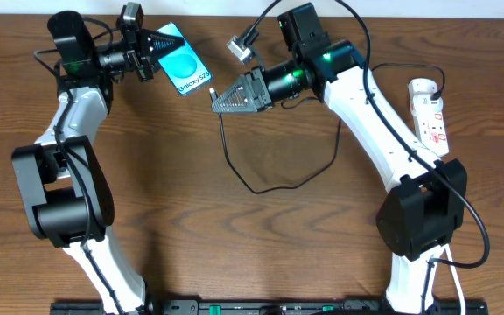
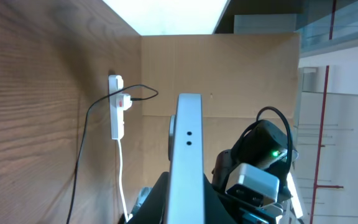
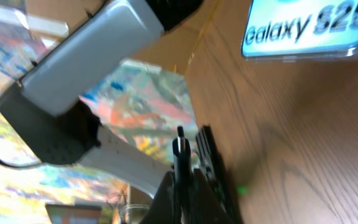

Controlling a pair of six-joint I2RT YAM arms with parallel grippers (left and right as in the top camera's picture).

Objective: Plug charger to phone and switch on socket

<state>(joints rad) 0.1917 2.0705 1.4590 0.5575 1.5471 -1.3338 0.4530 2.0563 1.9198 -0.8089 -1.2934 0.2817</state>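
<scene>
My left gripper (image 1: pixel 166 44) is shut on the phone (image 1: pixel 184 68), whose turquoise screen reads "Galaxy S25", at the table's far left. In the left wrist view the phone (image 2: pixel 188 137) stands edge-on between the jaws (image 2: pixel 187 190). My right gripper (image 1: pixel 219 100) is shut on the charger's black plug tip (image 3: pixel 179 142), a short way right of the phone. The plug points toward the phone's lower edge (image 3: pixel 303 31) with a gap between them. The charger cable (image 1: pixel 256 185) loops down across the table and runs to the socket (image 1: pixel 429 109), a white power strip at the far right.
The table is brown wood (image 1: pixel 234 254). The socket (image 2: pixel 117 106) and its white cord (image 2: pixel 122 174) show in the left wrist view, with the right arm (image 2: pixel 260 162) to their right. Both arm bases stand at the near edge.
</scene>
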